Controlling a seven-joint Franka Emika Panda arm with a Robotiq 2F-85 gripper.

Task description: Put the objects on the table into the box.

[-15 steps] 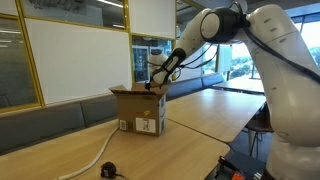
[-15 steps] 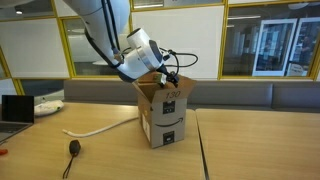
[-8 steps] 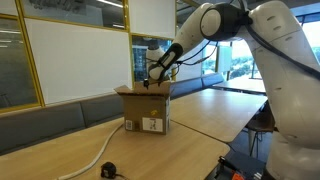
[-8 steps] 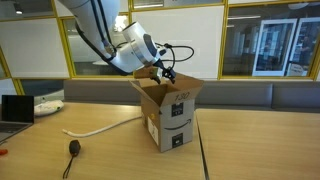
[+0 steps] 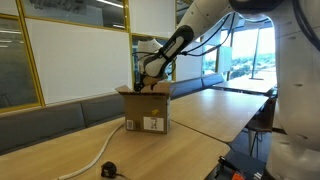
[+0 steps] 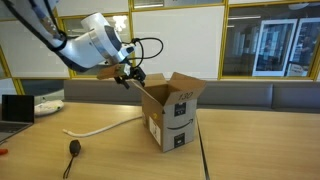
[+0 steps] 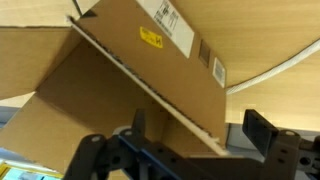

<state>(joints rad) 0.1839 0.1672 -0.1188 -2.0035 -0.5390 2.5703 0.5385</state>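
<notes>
1. Cardboard box (image 5: 148, 110) stands upright on wood table (image 5: 205, 118), top flaps open. White label on one side in an exterior view (image 5: 150, 124).
2. Long white cord (image 6: 100, 128) lies on tabletop beside box and curves away from it. In wrist view it (image 7: 285, 62) runs past box's (image 7: 120, 80) corner.
3. Small black item (image 6: 73, 148) sits on table near cord, well apart from box.
4. Gripper (image 6: 132, 77) hangs in air at box top, over the flap on cord side. Jaws wide, nothing btwn them.
5. Wrist view: fingers (image 7: 258, 128) spread far apart, flap edge below them.
6. Laptop (image 6: 12, 108) at left edge of an exterior view, well apart from box.
</notes>
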